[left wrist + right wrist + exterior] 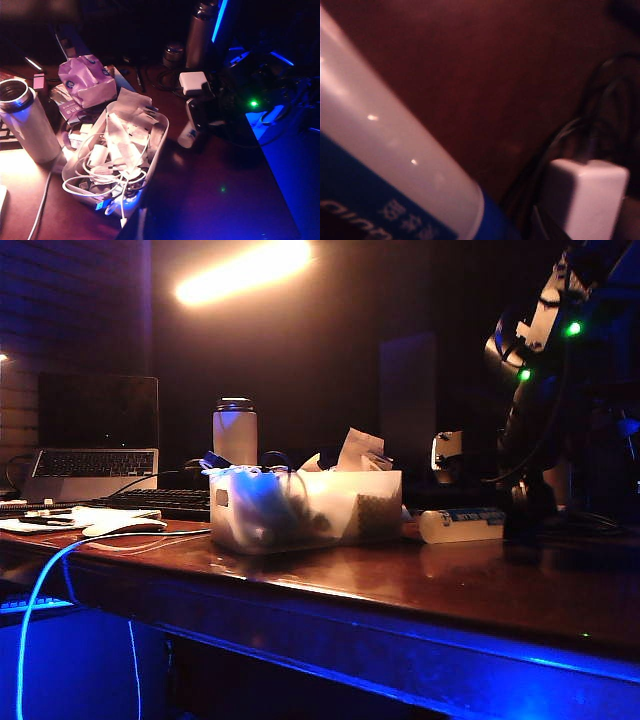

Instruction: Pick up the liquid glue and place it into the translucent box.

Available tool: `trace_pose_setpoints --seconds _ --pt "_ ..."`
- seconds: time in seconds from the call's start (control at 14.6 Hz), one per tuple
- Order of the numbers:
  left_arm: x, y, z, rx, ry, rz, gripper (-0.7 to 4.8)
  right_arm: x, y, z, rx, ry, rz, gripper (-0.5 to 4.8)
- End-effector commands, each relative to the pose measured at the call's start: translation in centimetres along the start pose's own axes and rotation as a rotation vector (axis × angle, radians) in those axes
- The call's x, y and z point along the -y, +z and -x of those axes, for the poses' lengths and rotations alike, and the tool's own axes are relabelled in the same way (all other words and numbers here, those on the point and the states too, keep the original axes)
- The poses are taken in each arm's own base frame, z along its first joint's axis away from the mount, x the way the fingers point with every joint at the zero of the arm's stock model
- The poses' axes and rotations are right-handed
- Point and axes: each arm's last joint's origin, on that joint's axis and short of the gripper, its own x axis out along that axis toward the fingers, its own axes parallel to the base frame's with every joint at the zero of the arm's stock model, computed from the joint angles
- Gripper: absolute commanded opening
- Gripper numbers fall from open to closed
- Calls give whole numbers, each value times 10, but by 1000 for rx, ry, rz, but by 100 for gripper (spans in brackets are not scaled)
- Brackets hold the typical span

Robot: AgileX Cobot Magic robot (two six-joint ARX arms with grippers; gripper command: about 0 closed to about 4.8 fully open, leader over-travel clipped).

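Observation:
The liquid glue is a white bottle with a blue label, lying on its side on the dark wooden table to the right of the translucent box. That box is piled with white cables and papers. My right gripper hangs low over the bottle's right end and looks open, its dark fingers hard to make out. The right wrist view is filled by the glue at very close range, blue cap end showing, with no finger in sight. From the left wrist view the right gripper stands over the glue. My left gripper is out of view.
A metal flask stands behind the box, also near it as the flask in the left wrist view. A laptop and keyboard sit at the back left. A white charger block with dark cables lies beyond the glue, charger.

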Motion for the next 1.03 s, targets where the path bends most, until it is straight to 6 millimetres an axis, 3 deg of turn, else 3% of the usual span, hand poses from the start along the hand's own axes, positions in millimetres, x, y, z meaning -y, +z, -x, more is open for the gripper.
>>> trace_pose_setpoints --seconds 0.07,0.48,0.62,0.82,1.03 --pt "1 2 2 13 -5 -7 -5 -12 -4 -11 -26 68 30 362" --pt "1 2 2 14 -5 -7 -5 -10 -4 -8 -41 54 20 354" --pt "1 2 2 13 -5 -6 -5 2 4 15 -4 -23 -132 354" --pt "1 2 2 13 -6 -6 -5 30 22 69 207 -207 -676 332" --pt "1 2 2 13 -6 0 -5 49 33 106 535 -179 -1335 332"
